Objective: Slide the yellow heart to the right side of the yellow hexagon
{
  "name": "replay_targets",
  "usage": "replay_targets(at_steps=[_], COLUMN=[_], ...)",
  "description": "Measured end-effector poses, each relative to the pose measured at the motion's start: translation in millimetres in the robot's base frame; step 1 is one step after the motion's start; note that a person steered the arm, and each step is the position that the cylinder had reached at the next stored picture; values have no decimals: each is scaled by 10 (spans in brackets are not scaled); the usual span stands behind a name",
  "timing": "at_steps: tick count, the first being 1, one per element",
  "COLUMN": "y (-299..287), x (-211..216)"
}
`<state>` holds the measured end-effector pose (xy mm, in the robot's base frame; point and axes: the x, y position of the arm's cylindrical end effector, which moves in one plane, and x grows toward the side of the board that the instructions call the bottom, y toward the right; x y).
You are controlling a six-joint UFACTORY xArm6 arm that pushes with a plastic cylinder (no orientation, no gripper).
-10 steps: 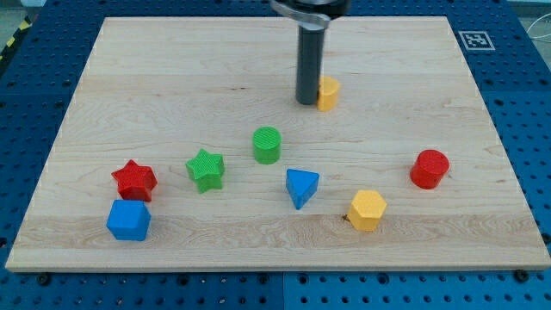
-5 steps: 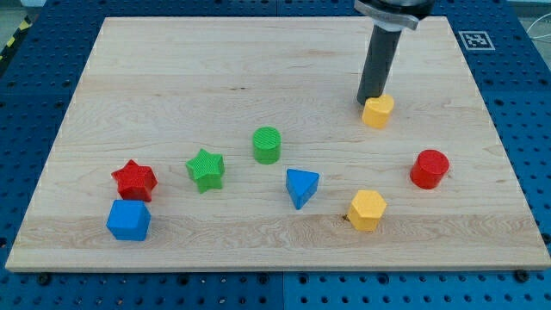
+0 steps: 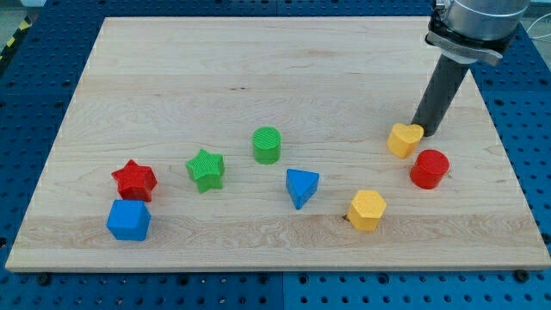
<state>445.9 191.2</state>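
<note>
The yellow heart (image 3: 403, 139) lies on the wooden board (image 3: 215, 69) at the view's right, just up and left of the red cylinder (image 3: 430, 169). The yellow hexagon (image 3: 367, 210) sits lower, to the heart's lower left. My tip (image 3: 424, 132) rests against the heart's upper right edge, directly above the red cylinder. The dark rod slants up to the view's top right.
A blue triangle (image 3: 300, 187) lies left of the hexagon. A green cylinder (image 3: 268, 145) and a green star (image 3: 206, 169) sit mid-board. A red star (image 3: 134, 180) and a blue cube (image 3: 128, 220) are at the lower left. The board's right edge is near the red cylinder.
My tip has moved right and down across the board, pushing the yellow heart from the upper middle to beside the red cylinder. The other blocks have not moved.
</note>
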Motion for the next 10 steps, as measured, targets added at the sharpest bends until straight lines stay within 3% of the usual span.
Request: replay_targets(at_steps=[3, 5, 10], y=[-498, -523, -428], x=[388, 798, 1233])
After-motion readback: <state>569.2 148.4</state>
